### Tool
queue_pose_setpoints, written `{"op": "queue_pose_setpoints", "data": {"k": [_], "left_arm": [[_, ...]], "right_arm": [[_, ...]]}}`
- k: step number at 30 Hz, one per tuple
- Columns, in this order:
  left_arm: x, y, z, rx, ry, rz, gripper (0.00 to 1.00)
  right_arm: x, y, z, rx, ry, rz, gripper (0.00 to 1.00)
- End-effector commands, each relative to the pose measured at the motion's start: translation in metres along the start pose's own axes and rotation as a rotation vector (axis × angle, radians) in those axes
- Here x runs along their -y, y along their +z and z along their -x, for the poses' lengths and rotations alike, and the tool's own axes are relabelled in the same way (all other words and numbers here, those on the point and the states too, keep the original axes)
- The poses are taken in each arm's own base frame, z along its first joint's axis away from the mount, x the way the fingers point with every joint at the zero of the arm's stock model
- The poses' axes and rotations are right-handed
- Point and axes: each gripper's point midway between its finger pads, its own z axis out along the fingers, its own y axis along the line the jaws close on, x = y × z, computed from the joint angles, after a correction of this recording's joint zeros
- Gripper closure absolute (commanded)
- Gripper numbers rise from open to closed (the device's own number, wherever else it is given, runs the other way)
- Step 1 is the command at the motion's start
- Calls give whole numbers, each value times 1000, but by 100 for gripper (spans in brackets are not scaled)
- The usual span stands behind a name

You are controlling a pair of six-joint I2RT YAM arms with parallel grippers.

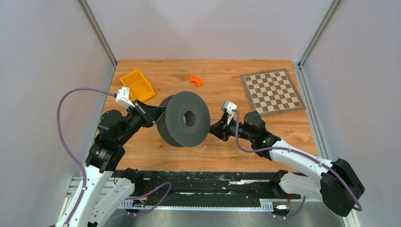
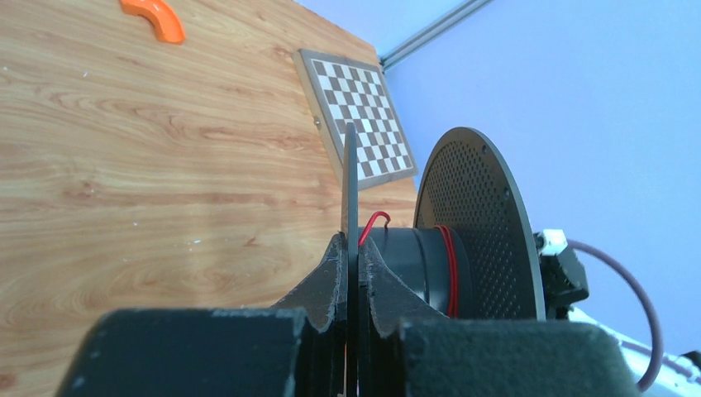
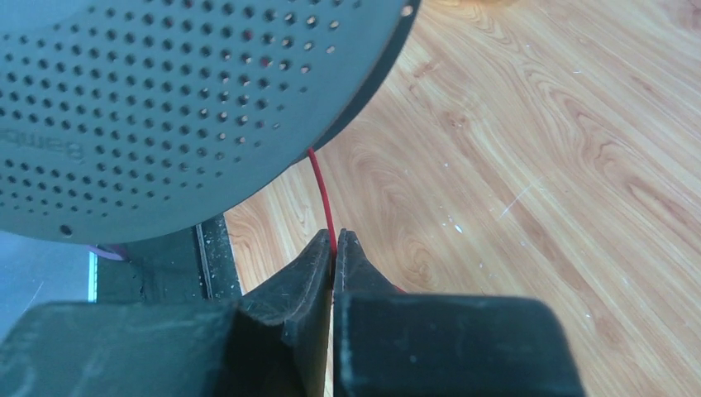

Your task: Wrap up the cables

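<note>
A dark grey perforated spool is held up over the table's middle. My left gripper is shut on the thin near flange of the spool, which I see edge-on. Thin red cable is wound in a few turns round the hub beside the far flange, and its end sticks up by the near flange. My right gripper is shut on the red cable, which runs straight up from the fingertips to the spool's rim. In the top view the right gripper sits just right of the spool.
A yellow bin stands at the back left, close behind my left arm. A small orange curved piece lies at the back centre. A checkerboard lies at the back right. Grey walls close in both sides.
</note>
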Motion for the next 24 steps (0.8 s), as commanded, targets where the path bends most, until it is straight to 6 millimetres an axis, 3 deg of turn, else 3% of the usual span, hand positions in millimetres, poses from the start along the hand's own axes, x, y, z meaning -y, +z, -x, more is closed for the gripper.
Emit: {"op": "queue_pose_setpoints", "data": {"k": [1,6,13,24], "left_arm": [[21,-5,33,164,-123,-76,100],[13,-10,40,223,-153,-41,100],[16,-11,40,226,-190,-60,100],[19,-12,39,226,-229,-79,100]], "right_arm": [[-19,3,15,102,-33,80,96],[-29,6,9,98,-26,115,94],[-38,16,-4,78,-7,144,93],[-43,23,-3,104,-8,171,90]]}}
